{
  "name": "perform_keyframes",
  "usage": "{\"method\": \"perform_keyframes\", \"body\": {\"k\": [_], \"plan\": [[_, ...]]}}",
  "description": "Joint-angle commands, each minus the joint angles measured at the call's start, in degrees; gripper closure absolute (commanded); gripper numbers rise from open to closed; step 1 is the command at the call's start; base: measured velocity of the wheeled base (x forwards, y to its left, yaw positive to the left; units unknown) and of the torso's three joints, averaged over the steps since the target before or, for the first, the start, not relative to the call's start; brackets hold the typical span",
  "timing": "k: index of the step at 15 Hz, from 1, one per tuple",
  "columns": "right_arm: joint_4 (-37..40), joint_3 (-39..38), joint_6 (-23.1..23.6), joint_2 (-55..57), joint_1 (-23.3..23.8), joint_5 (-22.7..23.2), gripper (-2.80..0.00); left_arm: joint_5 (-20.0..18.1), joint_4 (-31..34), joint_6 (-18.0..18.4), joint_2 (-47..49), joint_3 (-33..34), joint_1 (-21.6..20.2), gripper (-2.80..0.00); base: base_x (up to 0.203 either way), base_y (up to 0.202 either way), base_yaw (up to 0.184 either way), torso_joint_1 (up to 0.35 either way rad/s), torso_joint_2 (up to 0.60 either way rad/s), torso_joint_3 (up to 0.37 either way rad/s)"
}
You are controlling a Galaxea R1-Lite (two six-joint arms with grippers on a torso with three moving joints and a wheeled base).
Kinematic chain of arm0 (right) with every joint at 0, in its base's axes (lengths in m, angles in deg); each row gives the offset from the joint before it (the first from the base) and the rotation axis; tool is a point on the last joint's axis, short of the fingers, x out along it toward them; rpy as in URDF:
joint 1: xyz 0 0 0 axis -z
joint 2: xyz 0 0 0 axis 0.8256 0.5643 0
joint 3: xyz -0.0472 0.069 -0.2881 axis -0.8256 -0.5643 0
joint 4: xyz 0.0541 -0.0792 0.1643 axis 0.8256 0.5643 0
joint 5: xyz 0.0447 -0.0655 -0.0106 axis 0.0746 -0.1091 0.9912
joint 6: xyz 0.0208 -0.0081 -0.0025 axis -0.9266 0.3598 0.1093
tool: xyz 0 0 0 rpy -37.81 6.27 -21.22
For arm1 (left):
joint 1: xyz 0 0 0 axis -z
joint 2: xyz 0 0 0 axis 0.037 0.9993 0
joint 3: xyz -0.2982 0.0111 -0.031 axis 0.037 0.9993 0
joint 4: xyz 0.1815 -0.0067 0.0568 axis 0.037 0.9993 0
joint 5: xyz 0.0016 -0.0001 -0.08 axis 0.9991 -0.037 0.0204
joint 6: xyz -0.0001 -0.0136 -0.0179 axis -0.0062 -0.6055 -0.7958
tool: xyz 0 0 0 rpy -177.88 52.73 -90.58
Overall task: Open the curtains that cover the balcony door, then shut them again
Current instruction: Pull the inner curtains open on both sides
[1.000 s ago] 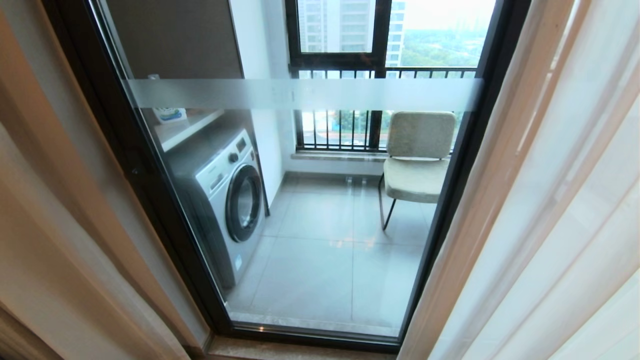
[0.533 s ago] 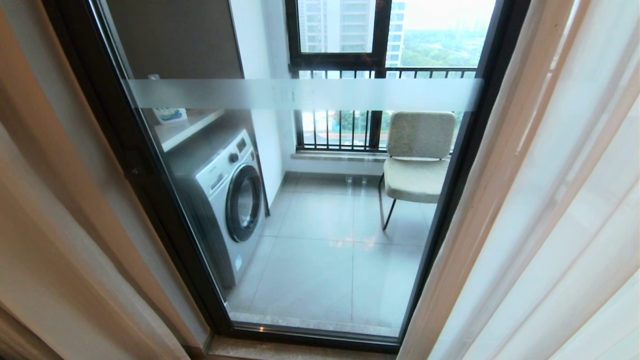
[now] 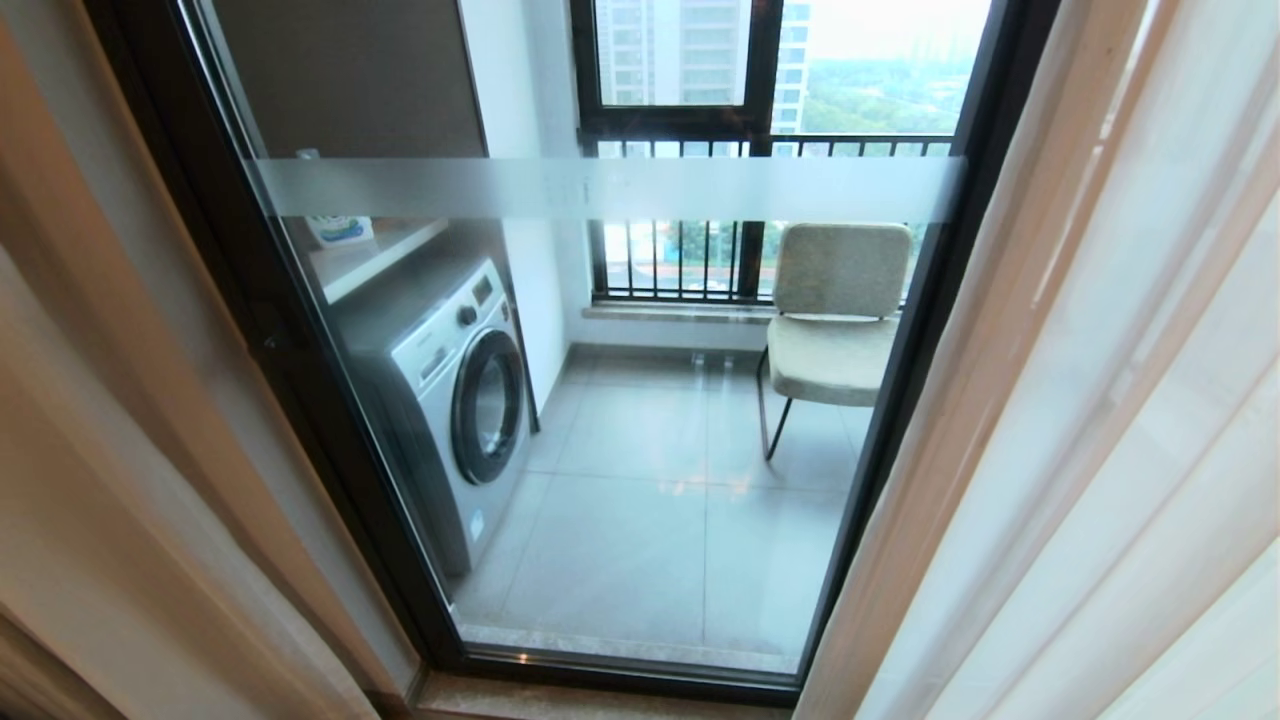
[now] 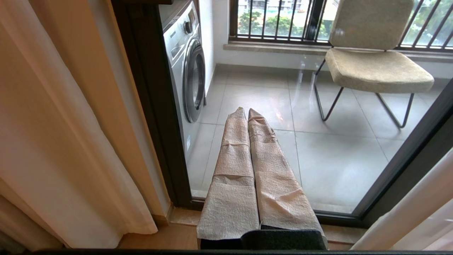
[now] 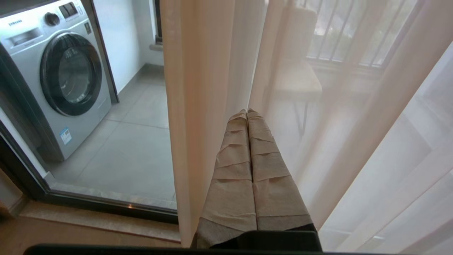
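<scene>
1. At the balcony threshold, the curtains [image 3: 1080, 420] hang drawn apart to both sides, beige-tan drapes and sheer white panels framing the balcony door [image 3: 620, 190], whose dark-framed glass with its frosted white band stands uncovered in the head view.
2. Behind the glass, a silver washing machine [image 3: 450, 400] sits on the left of the grey tiled floor [image 3: 640, 520], and a beige chair [image 3: 835, 320] stands on thin metal legs on the right, before a window with black railing bars [image 3: 690, 260].
3. Seen from its own wrist camera, the left pincer [image 4: 247, 110] is clenched, its two tape-wrapped fingers pressed together with nothing between them; it points toward the door glass and floor, the left-hand drape hanging well to its side, untouched.
4. Seen from the other wrist camera, the right pincer [image 5: 246, 111] is likewise clenched and empty, its fingertips close up against the folds of the right-hand sheer panel; whether the tips actually touch the cloth cannot be told.
5. Neither arm appears in the head view.
</scene>
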Motion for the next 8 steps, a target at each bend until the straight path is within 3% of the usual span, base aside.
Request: {"method": "perform_keyframes", "body": {"k": [1, 5, 8], "plan": [[-3.39, 1.14, -0.06, 4.88, -0.07, 1.83, 0.00, 0.02, 0.00, -0.03, -0.07, 0.00, 0.00, 0.00, 0.000, 0.000, 0.000, 0.000, 0.00, 0.000], [-11.04, 8.39, -0.18, 17.99, -1.37, 7.47, 0.00, 0.03, 0.00, -0.03, -0.07, 0.00, 0.00, 0.00, 0.000, 0.000, 0.000, 0.000, 0.00, 0.000], [-12.08, 16.63, -0.29, 26.31, -1.45, 12.57, 0.00, 0.03, 0.00, -0.03, -0.07, 0.00, 0.00, 0.00, 0.000, 0.000, 0.000, 0.000, 0.00, 0.000]]}}
